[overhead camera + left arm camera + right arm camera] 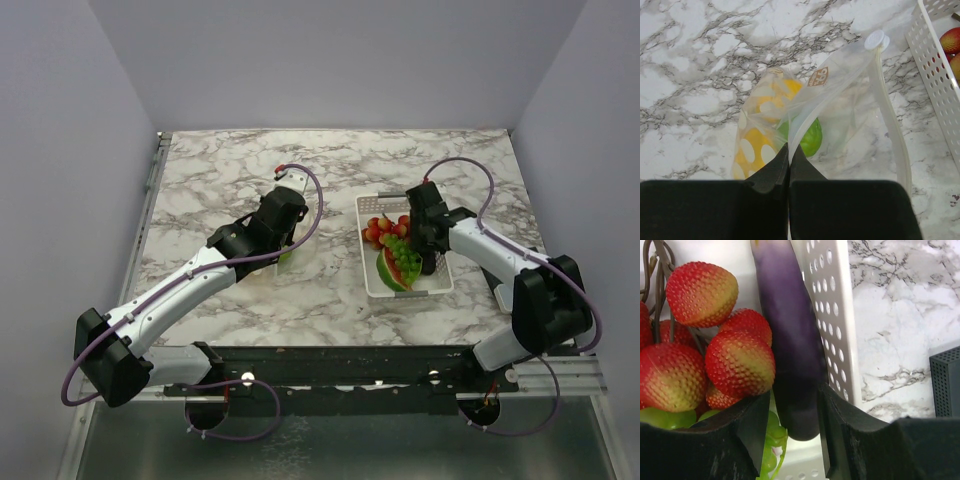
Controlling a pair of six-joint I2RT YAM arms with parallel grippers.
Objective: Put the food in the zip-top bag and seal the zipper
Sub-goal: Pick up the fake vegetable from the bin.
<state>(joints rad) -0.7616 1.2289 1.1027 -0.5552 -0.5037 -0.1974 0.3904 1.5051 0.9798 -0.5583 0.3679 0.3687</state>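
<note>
The clear zip-top bag [840,115] lies on the marble, its mouth held up. My left gripper [789,147] is shut on the bag's mouth edge, and the whitish zipper [892,130] curves away to a round slider [875,39]. A yellow pepper [757,140] and a green piece [810,137] sit inside the bag. My right gripper [795,410] is down in the white basket [835,315], its jaws open over a purple eggplant [790,340]. Red lychees [737,362] and green grapes [771,440] lie beside it. From above I see the left gripper [285,240], the right gripper [430,258] and a watermelon slice [388,272].
The basket [440,285] stands right of centre on the marble table [220,190], and its slotted wall [935,65] is close to the bag's right side. A black ribbed block [945,382] sits just outside the basket. Grey walls enclose the table.
</note>
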